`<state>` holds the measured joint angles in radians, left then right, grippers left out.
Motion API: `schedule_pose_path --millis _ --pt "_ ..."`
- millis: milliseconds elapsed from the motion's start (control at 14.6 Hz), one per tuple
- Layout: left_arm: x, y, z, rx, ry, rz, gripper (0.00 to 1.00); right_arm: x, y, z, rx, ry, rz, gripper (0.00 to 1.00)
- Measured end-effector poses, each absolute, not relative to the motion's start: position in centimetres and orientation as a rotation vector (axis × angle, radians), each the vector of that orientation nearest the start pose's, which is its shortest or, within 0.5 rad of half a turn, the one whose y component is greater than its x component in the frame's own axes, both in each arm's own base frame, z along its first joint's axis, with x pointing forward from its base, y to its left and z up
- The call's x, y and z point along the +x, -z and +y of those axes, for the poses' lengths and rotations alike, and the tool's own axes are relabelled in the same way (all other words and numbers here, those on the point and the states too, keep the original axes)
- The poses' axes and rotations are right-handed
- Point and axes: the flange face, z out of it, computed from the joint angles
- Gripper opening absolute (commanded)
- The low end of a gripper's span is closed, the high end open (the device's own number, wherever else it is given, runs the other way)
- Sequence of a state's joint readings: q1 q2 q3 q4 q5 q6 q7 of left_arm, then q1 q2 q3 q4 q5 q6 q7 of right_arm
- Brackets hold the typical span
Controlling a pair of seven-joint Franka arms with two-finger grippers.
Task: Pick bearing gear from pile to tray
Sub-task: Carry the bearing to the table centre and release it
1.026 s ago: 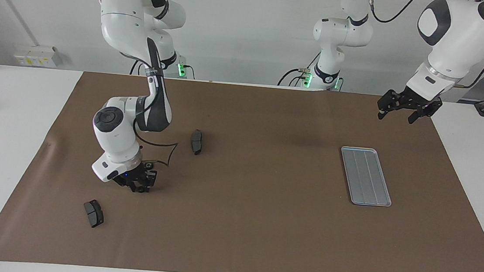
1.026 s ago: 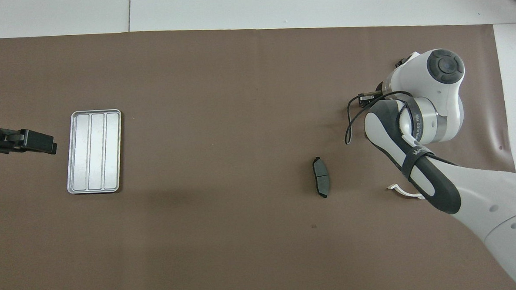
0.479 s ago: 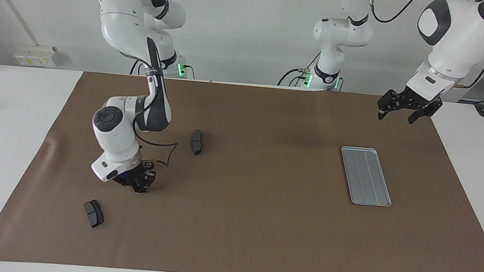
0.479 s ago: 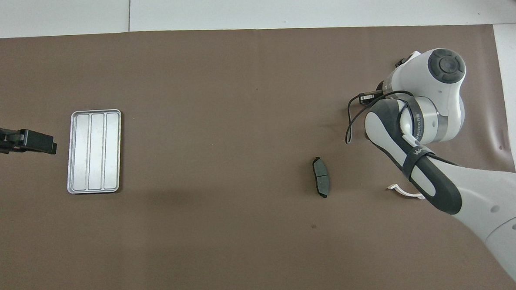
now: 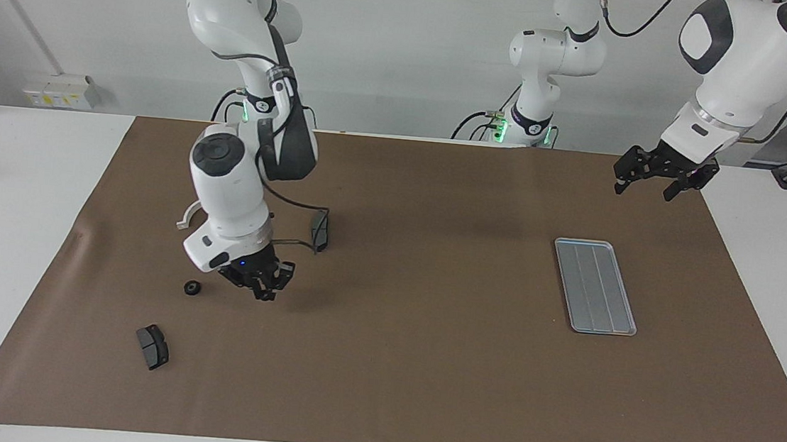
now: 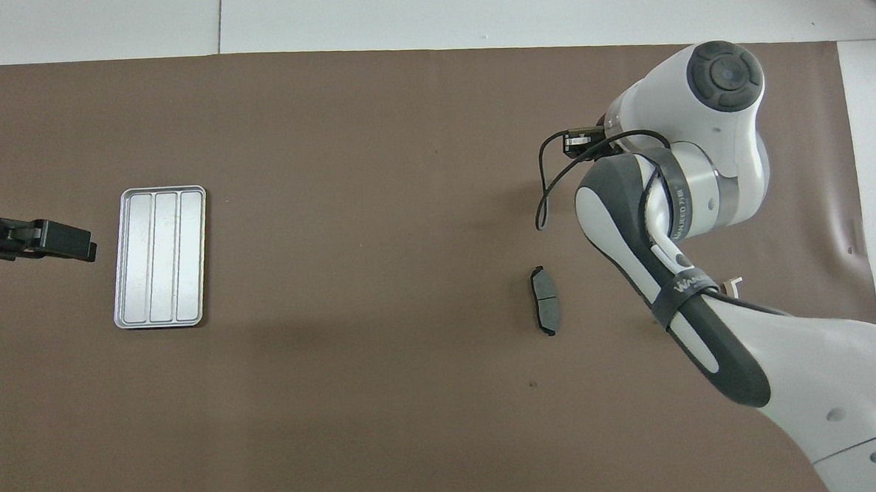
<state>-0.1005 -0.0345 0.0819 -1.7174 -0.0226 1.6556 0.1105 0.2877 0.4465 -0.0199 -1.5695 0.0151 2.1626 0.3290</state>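
The right pincer, its grip unreadable, hangs off the surface; it should travel level to the tray.

Bright, even room light from above, soft faint shadows on the brown mat beside the tray, mild sheen on its ridges, both views sharp, no glare

White table w/ brown mat; plain white wall.
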Motion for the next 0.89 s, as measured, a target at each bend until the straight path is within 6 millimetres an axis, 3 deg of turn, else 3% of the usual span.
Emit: schedule_pose_path --millis 137,410,615,752,821,889 --pt "54.7 -58.1 -1.2 -3.161 -0.042 0.201 1.00 65.0 -39.8 25.0 -3.066 0.202 0.170 0.00" --pt "54.7 -58.1 -1.2 -3.161 -0.042 0.201 1.00 61.1 -35.2 36.8 -3.020 0.197 0.344 0.00" --pt "54.7 -58.1 -1.2 -3.161 -0.042 0.201 1.00 59.8 -32.0 40.6 -3.023 0.203 0.333 0.00" --pt "54.7 -58.1 -1.2 -3.161 -0.042 0.201 1.00 59.4 -31.7 41.6 -3.016 0.213 0.330 0.00" --pt "54.7 -58.1 -1.2 -3.161 -0.042 0.201 1.00 59.5 -31.8 41.7 -3.010 0.224 0.329 0.16" --pt "54.7 -58.1 -1.2 -3.161 -0.042 0.201 1.00 59.6 -31.8 41.6 -3.007 0.232 0.331 0.80"
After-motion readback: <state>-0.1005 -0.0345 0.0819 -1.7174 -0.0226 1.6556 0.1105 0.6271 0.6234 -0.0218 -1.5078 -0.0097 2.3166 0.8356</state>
